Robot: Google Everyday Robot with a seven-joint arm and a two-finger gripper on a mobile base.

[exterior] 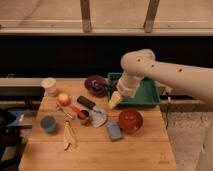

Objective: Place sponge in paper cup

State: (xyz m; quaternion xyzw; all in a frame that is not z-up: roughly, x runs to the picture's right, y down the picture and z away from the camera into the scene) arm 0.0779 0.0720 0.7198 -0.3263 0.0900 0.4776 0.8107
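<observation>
The sponge (pixel 114 130) lies flat on the wooden surface (pixel 125 152), toward the front and right of centre, just left of the orange bowl (pixel 130 120) and well apart from the paper cup (pixel 49 86), which stands upright at the far left back corner. Just right of the paper cup and a little nearer the front sits an apple (pixel 64 99). A dark-blue cup (pixel 48 123) stands near the left front edge, and a yellow peel-like item (pixel 68 136) lies beside it. Toward the middle are a black-handled tool (pixel 86 102), a small red item (pixel 77 111) and a flat pale grey wedge (pixel 98 117), close together. Behind them rests a dark round bowl (pixel 96 84). The end effector (pixel 115 100) hangs tip-down between that dark bowl and the green tray (pixel 145 92), above the wedge and the sponge in the picture and touching neither as far as can be seen. Whether it is apart or together cannot be told, and nothing is visibly held in it. The white arm (pixel 165 72) reaches in from the right, over the green tray at the right back of the surface.
</observation>
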